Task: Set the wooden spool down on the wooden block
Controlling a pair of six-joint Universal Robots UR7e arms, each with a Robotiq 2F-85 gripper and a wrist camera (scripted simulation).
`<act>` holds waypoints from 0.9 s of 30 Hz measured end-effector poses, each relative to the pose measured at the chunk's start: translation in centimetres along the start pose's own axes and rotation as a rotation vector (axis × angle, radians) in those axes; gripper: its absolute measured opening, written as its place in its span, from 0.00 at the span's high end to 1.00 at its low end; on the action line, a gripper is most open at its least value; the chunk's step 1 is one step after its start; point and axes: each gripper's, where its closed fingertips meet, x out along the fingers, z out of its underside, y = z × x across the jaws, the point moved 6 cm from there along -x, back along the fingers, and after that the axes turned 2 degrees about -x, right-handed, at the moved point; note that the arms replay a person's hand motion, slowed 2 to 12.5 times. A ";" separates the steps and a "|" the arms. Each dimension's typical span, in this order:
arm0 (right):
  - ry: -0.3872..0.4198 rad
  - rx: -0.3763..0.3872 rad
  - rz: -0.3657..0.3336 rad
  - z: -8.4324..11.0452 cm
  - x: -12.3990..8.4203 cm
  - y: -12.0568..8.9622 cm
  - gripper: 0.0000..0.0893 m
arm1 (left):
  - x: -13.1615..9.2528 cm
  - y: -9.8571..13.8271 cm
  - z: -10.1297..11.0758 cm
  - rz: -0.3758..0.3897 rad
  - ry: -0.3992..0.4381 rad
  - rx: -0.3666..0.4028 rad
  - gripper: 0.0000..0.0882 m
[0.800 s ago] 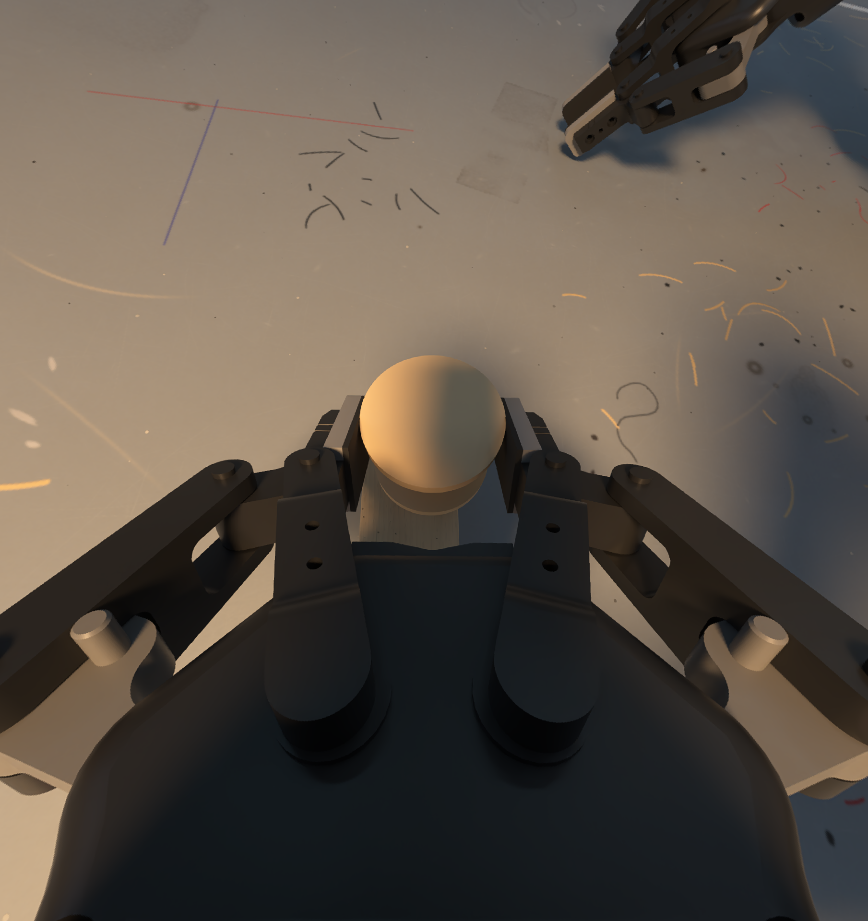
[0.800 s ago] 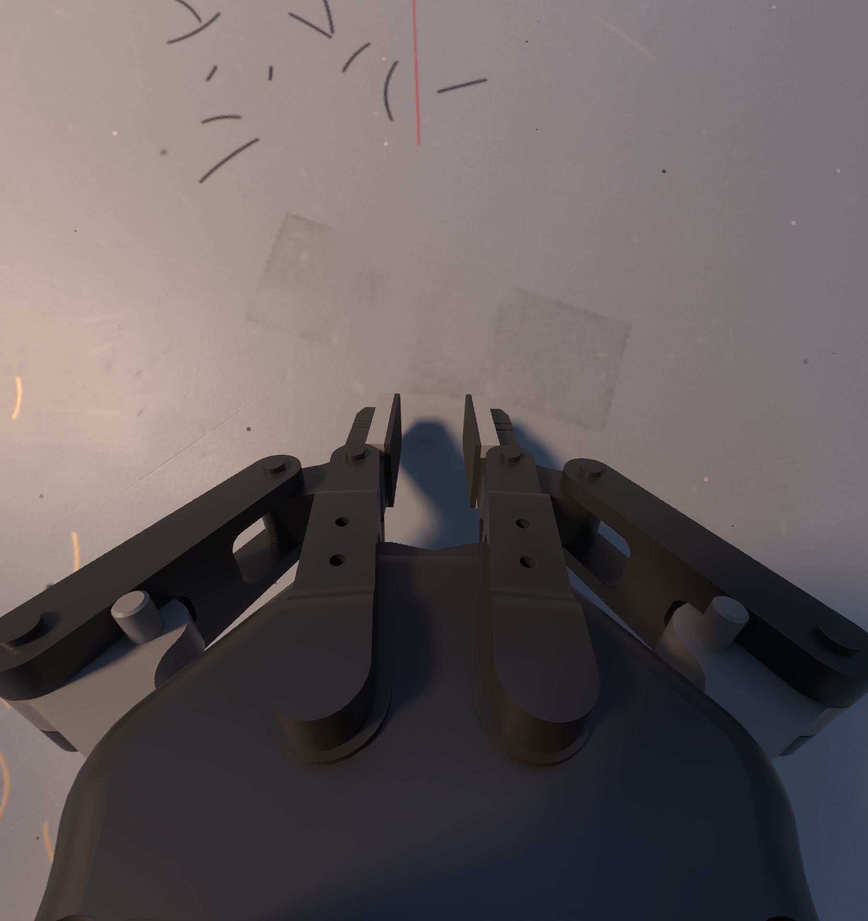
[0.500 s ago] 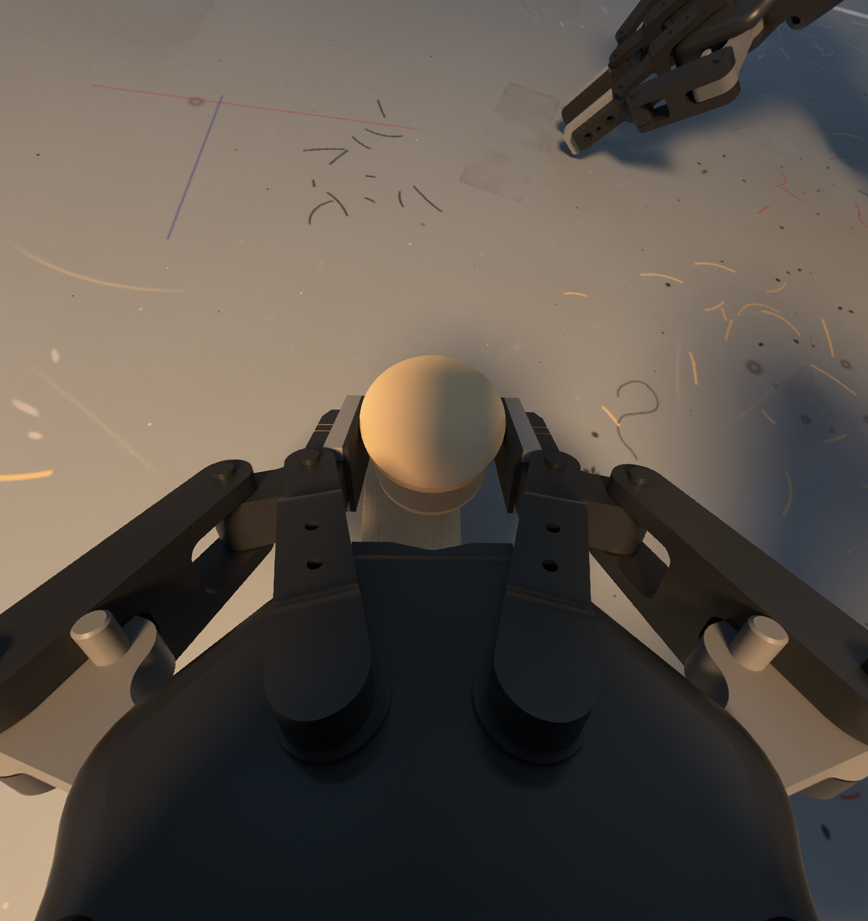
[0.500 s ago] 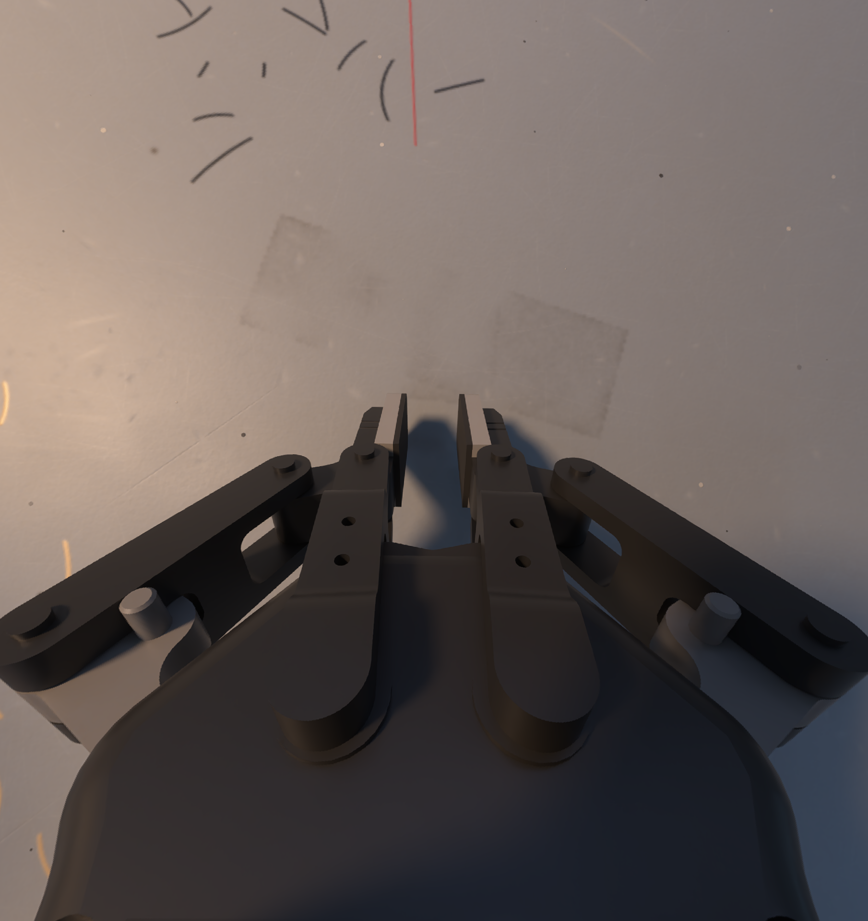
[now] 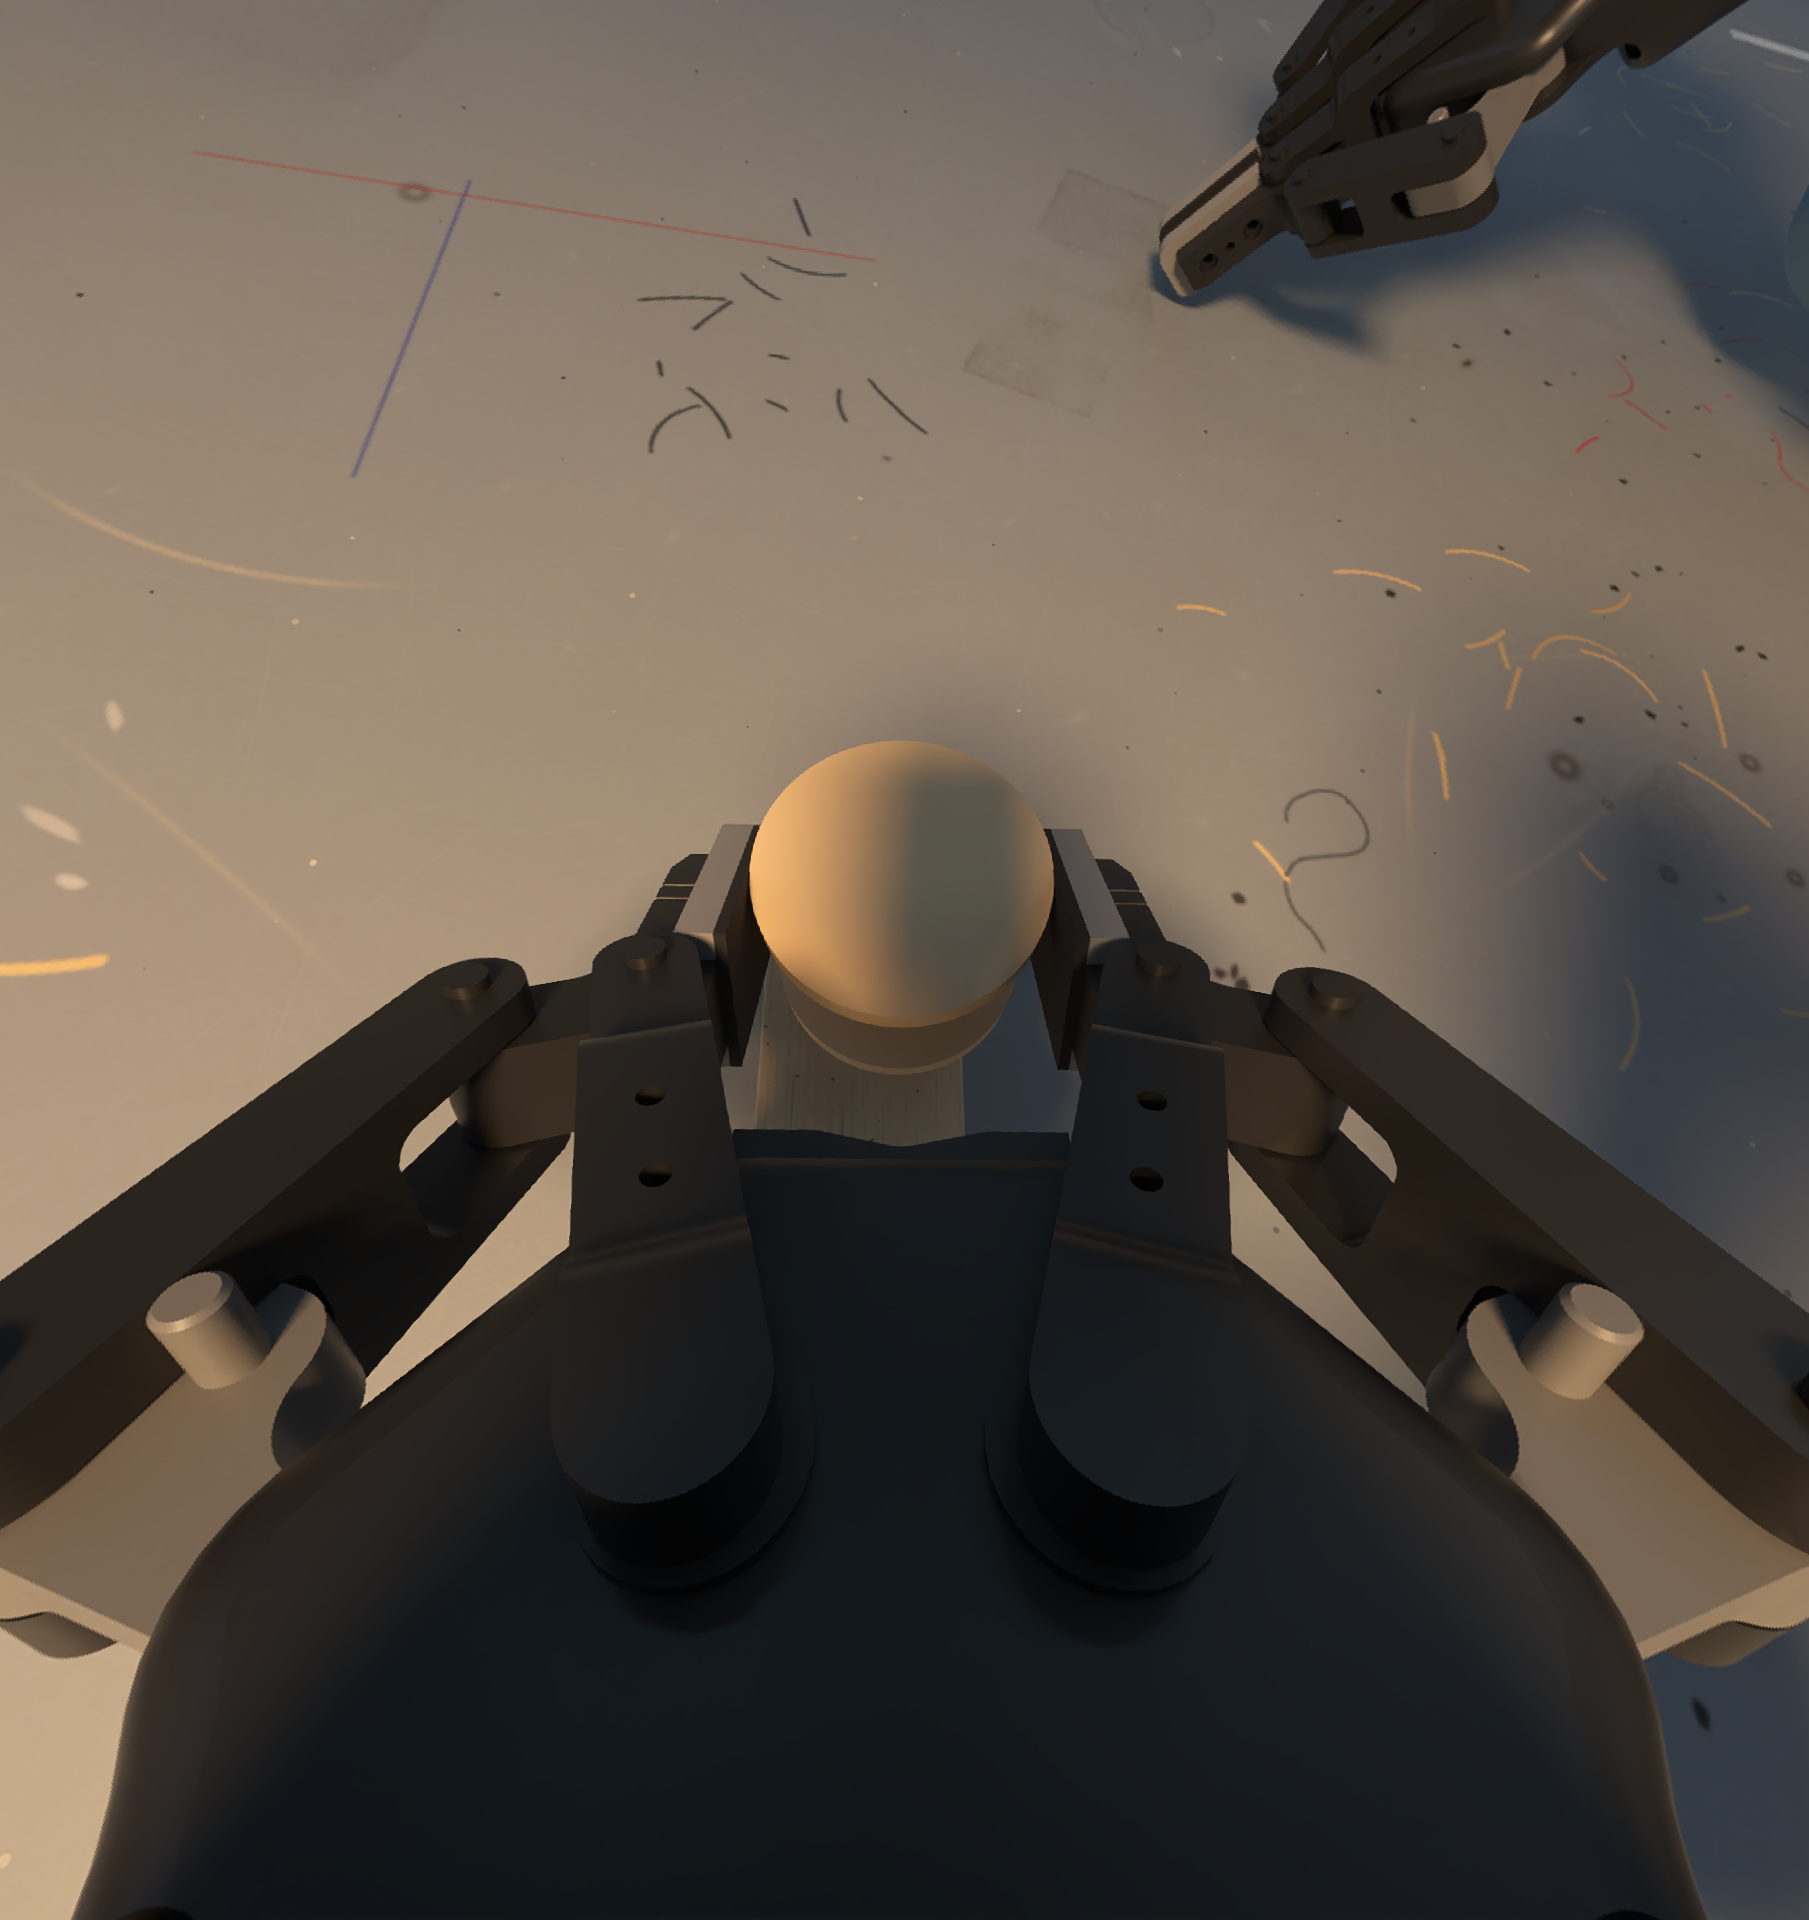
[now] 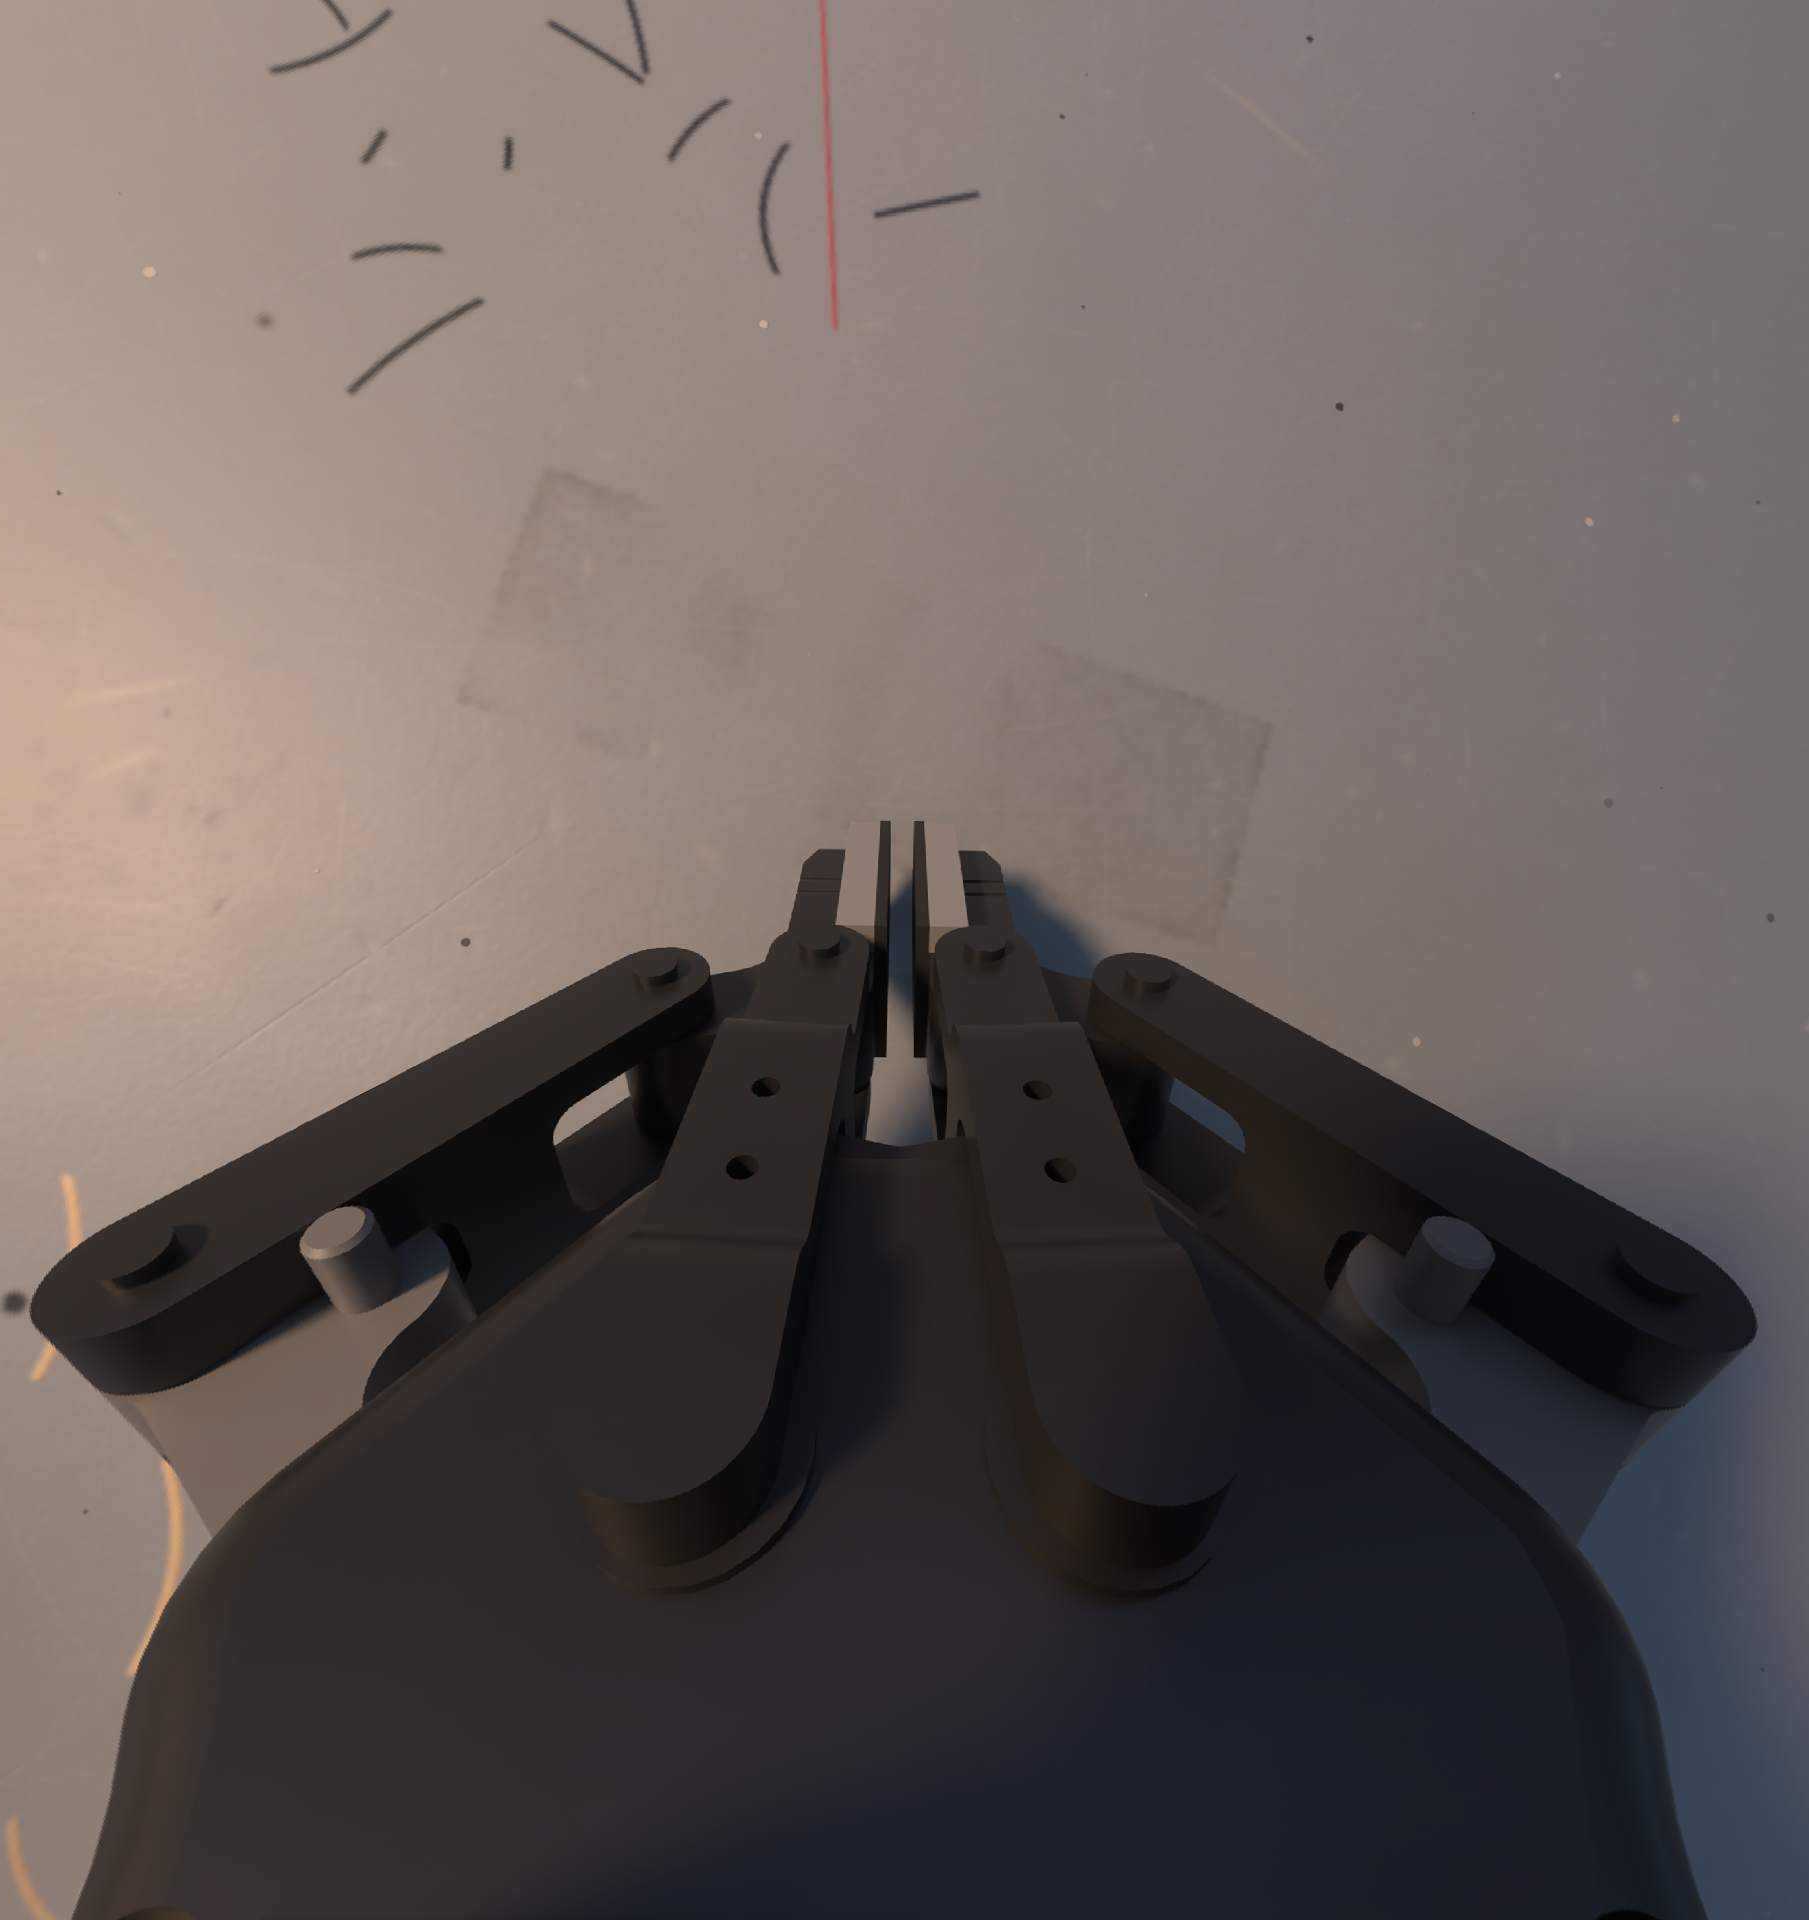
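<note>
Spool, tan round-topped wood (image 5: 900, 894), sits clamped between your left pincer (image 5: 900, 935) pads for carrying; wooden block partly seen below it. Right pincer (image 6: 901, 873) is closed, empty, idle.

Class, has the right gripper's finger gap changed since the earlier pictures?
Yes. The right gripper has closed to a slit, near the faint square patch on the table.

Dim, warm light comes from the left — right sides fall into bluish shadow. Both views are sharp. Straight edges stay straight, without bowing.
</note>
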 end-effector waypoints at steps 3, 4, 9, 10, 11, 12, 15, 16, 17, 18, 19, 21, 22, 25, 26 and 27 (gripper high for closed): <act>-0.003 -0.003 0.004 -0.1 0.1 0.0 0.98 | 0.0 0.0 0.0 0.001 0.001 -0.003 0.50; -0.005 -0.005 0.005 -0.1 0.1 0.1 0.99 | -0.1 0.0 0.0 0.002 0.001 -0.004 0.50; -0.009 -0.009 0.009 -0.2 0.2 0.1 1.00 | -0.1 -0.1 0.1 0.003 0.001 -0.008 0.50; -0.009 -0.009 0.009 -0.2 0.2 0.1 1.00 | -0.1 -0.1 0.1 0.004 0.001 -0.009 0.50; -0.009 -0.009 0.009 -0.3 0.2 0.1 1.00 | -0.2 -0.1 0.1 0.004 0.001 -0.010 0.50; -0.009 -0.010 0.009 -0.3 0.2 0.1 1.00 | -0.2 -0.1 0.1 0.004 0.001 -0.010 0.50; -0.009 -0.011 0.011 -0.3 0.2 0.1 1.00 | -0.2 -0.1 0.2 0.004 0.001 -0.012 0.50; -0.009 -0.011 0.012 -0.3 0.3 0.1 1.00 | -0.2 -0.2 0.2 0.003 0.001 -0.012 0.50; -0.009 -0.012 0.013 -0.3 0.3 0.1 1.00 | -0.2 -0.2 0.2 0.003 0.001 -0.013 0.50; -0.010 -0.012 0.013 -0.4 0.3 0.1 1.00 | -0.2 -0.2 0.2 0.003 0.001 -0.013 0.50; -0.010 -0.012 0.014 -0.4 0.3 0.1 1.00 | -0.2 -0.2 0.2 0.003 0.001 -0.014 0.50; -0.011 -0.012 0.015 -0.4 0.3 0.1 1.00 | -0.3 -0.2 0.2 0.003 0.000 -0.014 0.50; -0.012 -0.013 0.016 -0.4 0.3 0.1 1.00 | -0.3 -0.3 0.2 0.002 0.000 -0.015 0.50; -0.014 -0.015 0.014 -0.4 0.3 0.0 1.00 | -0.3 -0.3 0.3 0.001 -0.001 -0.016 0.50; -0.015 -0.015 0.013 -0.4 0.3 0.0 1.00 | -0.3 -0.3 0.3 0.001 -0.002 -0.017 0.50; -0.016 -0.016 0.012 -0.4 0.2 0.0 1.00 | -0.3 -0.4 0.3 0.001 -0.002 -0.017 0.50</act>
